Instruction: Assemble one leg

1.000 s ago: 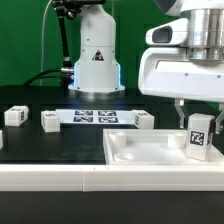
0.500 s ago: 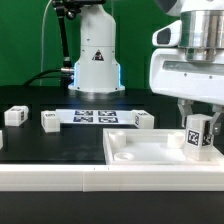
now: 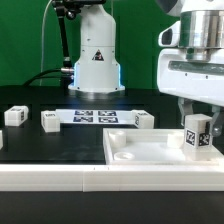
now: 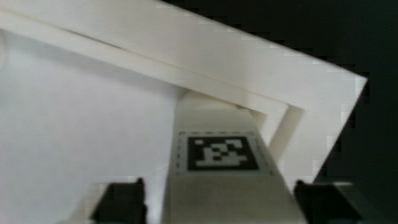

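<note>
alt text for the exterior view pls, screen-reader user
A gripper is letting go of a tagged white leg standing upright on the large white panel, near its corner on the exterior view's right. Three more legs and the marker board lie behind.

Leg point(image 3: 198, 137): small white block, upright, slightly taller than wide, black-and-white square tag on the face toward the exterior camera. It stands directly below the gripper point(image 3: 198, 118), between its two fingers. In the wrist view the leg point(image 4: 221, 150) shows a tagged face between the finger pads point(image 4: 121, 198).
</note>
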